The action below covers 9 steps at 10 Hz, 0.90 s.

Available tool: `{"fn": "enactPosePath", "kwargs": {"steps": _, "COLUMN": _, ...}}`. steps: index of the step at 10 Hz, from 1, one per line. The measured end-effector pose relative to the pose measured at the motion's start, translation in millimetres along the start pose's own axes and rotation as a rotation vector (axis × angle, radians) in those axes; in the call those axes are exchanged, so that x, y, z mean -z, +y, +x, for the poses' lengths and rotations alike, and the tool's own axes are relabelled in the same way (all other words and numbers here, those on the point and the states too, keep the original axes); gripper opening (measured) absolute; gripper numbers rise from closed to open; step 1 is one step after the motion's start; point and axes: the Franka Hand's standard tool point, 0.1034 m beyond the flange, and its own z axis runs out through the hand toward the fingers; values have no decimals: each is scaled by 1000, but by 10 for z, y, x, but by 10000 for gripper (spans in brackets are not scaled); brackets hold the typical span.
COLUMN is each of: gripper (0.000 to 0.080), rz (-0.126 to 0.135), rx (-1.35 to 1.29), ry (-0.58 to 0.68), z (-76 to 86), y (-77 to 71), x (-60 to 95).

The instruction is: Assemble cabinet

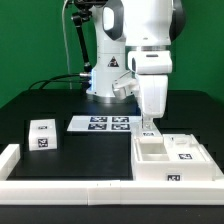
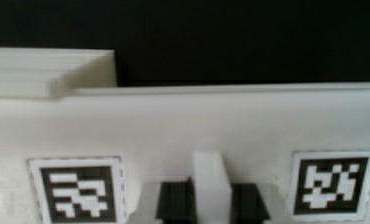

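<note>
That cabinet (image 1: 150,170) looks like light, stiff, slippery plastic. The gripper (image 1: 150,127) is pinched tight on a thin upright bit of its far side, probably the best handle

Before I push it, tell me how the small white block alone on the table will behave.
The block looks rigid, with crisp flat faces, so it should not flex. It sits low and squat on the table, so it will probably slide rather than tip or roll. Small and apparently plastic, it is likely light.
</note>
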Motion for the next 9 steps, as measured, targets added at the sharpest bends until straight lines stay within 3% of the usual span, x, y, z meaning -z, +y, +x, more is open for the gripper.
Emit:
{"fn": "enactPosePath", "kwargs": {"steps": 1, "gripper": 70, "rz": 1, "rx": -10, "ry": 0, "z": 6, "y": 6, "x": 0}}
{"fn": "enactPosePath", "kwargs": {"steps": 3, "gripper": 70, "rz": 16, "rx": -45, "ry": -12, "z": 31, "y": 160, "x": 10}}
{"fn": "enactPosePath", "kwargs": {"steps": 5, "gripper": 70, "rz": 8, "rx": -50, "ry": -11, "z": 37, "y": 313, "x": 7}}
{"fn": "enactPosePath", "kwargs": {"steps": 9, "gripper": 70, "rz": 6, "rx": -51, "ry": -10, "z": 36, "y": 335, "x": 7}}
